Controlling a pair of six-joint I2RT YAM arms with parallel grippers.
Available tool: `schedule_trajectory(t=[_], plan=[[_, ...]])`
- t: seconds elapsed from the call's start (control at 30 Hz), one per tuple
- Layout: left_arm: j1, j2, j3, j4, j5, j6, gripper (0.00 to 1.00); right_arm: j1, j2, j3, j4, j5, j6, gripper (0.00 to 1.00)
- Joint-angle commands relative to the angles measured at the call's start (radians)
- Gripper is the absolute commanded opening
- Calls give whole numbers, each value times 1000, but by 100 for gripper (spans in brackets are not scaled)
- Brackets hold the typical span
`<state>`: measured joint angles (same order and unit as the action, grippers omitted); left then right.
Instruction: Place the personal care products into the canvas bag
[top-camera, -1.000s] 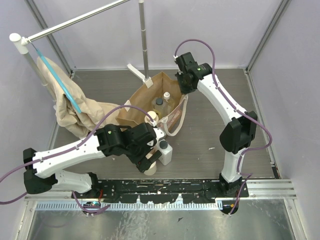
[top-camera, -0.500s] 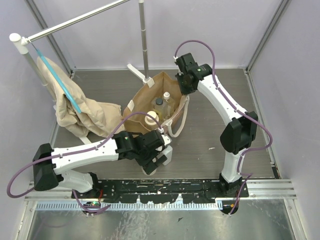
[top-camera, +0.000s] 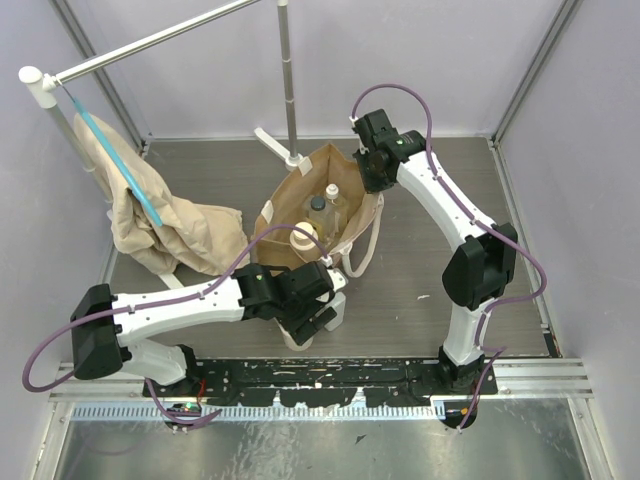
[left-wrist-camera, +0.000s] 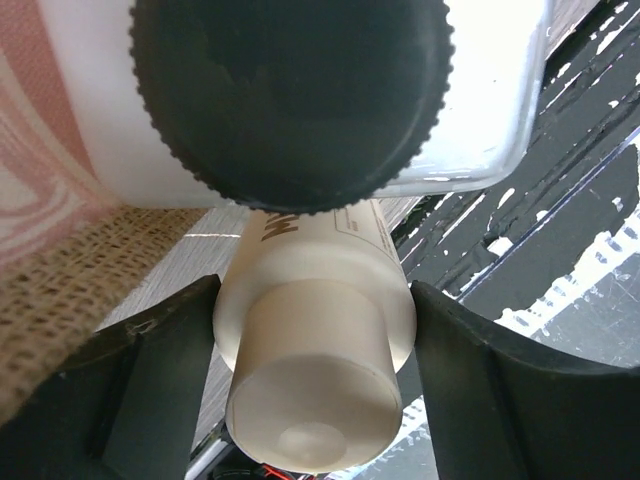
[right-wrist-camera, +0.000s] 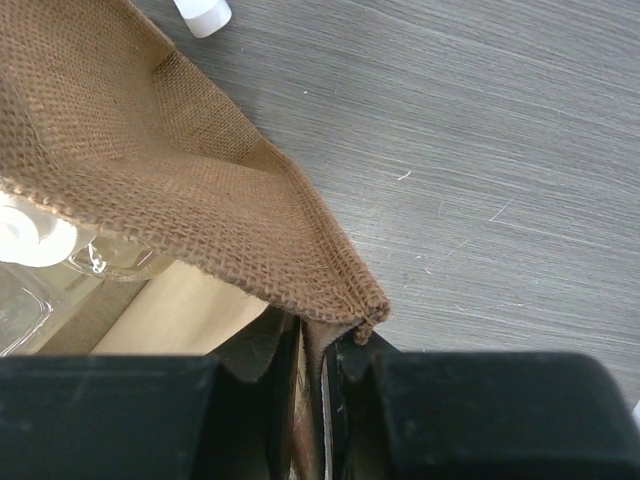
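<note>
The canvas bag (top-camera: 290, 205) stands open mid-table. Inside it are a cream bottle with a beige cap (top-camera: 303, 236), a dark-capped clear bottle (top-camera: 317, 205) and a white-capped bottle (top-camera: 333, 191). My right gripper (top-camera: 372, 182) is shut on the bag's rim (right-wrist-camera: 330, 270) and holds it up. My left gripper (top-camera: 310, 322) is low in front of the bag. Its fingers (left-wrist-camera: 165, 370) press both sides of a second cream round bottle (left-wrist-camera: 310, 390) standing on the table. The white square dark-capped bottle (top-camera: 336, 305) stands right behind it, its cap (left-wrist-camera: 290, 90) close to the camera.
A beige cloth with a blue strap (top-camera: 150, 215) hangs from a white rail at the left. A metal stand pole (top-camera: 288, 80) rises behind the bag, its white foot (right-wrist-camera: 203, 14) near the bag's rim. The bag's cream handle (top-camera: 362, 250) trails right. A black rail (top-camera: 330, 375) runs along the near edge.
My left arm has swung down and right, and its gripper has closed around the cream bottle standing beside the white square one. The right gripper has kept its hold on the rim.
</note>
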<state>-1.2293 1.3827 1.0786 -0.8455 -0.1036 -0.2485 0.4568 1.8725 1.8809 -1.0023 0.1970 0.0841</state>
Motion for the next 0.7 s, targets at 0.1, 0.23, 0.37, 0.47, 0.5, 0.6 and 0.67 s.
schedule_trajectory(t=[0.1,0.23,0.37,0.47,0.5,0.6,0.67], plan=[[-4,10,-17,-4,-10,-20,64,-1,-29,-12,2,6,-32,18],[-5,6,0,-38,-17,-27,33,-4,-26,-12,3,6,-36,18],[-5,-31,45,-93,-20,-43,10,-6,-20,-15,3,2,-38,18],[-4,-94,84,-127,-25,-71,0,-6,-18,-16,1,4,-38,18],[-4,-104,101,-142,-32,-79,0,-8,-17,-15,1,6,-38,18],[-4,-193,173,-192,-61,-93,0,-8,-14,-13,1,5,-38,18],[-4,-223,221,-222,-80,-94,0,-8,-10,-10,0,5,-38,18]])
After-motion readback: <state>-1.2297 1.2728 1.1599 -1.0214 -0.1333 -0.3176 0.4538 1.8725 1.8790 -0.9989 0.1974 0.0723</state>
